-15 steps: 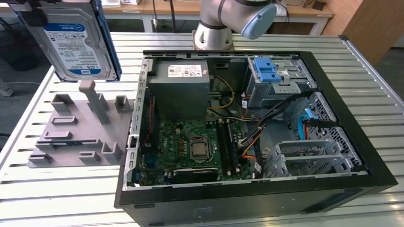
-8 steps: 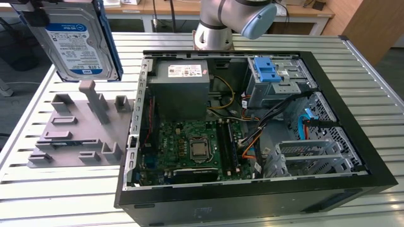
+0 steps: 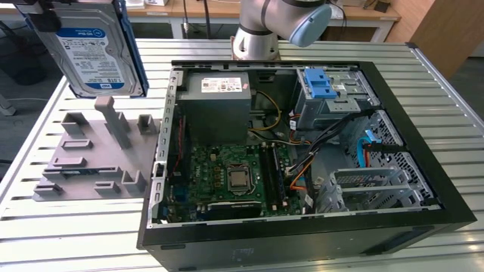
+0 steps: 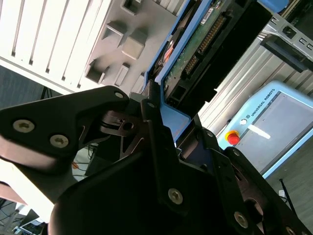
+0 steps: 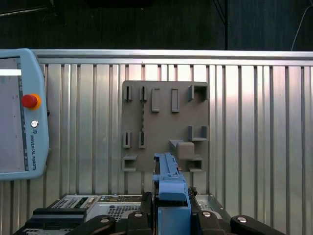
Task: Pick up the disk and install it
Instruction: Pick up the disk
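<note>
Disk [image 3: 94, 54] hangs upright in the upper left of the exterior view, label toward the camera, long axis vertical, above the grey fixture plate [image 3: 90, 158]. The metal drive cage [image 3: 332, 99] inside the open computer case [image 3: 302, 229] lies well apart, toward the exterior view's right.

In the second wrist view the gripper [image 4: 173, 122] has its jaws clamped narrow on the disk's blue carrier [image 4: 171, 115]. The circuit-board face runs straight away from the fingers [image 4: 150, 117].

In the first wrist view the carrier's edge stands between the jaws, with the fixture plate beyond it.

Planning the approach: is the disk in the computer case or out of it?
Out. The gripper holds the disk aloft above the grey fixture, beside the case.
</note>
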Available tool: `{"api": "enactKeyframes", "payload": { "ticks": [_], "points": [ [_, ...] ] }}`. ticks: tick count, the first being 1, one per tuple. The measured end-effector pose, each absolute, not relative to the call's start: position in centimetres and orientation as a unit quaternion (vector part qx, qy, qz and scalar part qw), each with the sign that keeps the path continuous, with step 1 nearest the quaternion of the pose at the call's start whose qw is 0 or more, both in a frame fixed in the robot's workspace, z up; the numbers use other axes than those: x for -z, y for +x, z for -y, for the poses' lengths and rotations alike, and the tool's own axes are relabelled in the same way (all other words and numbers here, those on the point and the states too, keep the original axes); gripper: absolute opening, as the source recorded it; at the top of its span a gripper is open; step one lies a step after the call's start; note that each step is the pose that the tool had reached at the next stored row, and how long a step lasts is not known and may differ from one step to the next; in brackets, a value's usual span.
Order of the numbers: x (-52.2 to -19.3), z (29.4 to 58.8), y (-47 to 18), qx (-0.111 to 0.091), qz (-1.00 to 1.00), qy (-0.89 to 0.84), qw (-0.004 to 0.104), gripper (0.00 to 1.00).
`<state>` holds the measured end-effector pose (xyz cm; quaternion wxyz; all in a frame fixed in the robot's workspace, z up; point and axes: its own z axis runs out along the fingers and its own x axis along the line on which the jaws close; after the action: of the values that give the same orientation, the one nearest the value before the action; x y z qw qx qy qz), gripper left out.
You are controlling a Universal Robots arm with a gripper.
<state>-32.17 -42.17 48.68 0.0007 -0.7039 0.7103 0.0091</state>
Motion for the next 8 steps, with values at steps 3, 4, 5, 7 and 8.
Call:
{"api": "enactKeyframes", "payload": {
  "ticks": [3,4,5,7,8],
  "points": [
    [-48.68,42.17,-32.09,-0.009,-0.710,-0.704,0.001,0.36],
    [-48.68,42.17,-32.06,-0.009,-0.710,-0.704,0.001,0.36],
    [-48.68,42.17,-32.04,-0.009,-0.710,-0.704,0.001,0.36],
    [-48.68,42.17,-31.99,-0.009,-0.710,-0.704,0.001,0.36],
    [-48.68,42.17,-31.96,-0.009,-0.710,-0.704,0.001,0.36]
  ]
}}
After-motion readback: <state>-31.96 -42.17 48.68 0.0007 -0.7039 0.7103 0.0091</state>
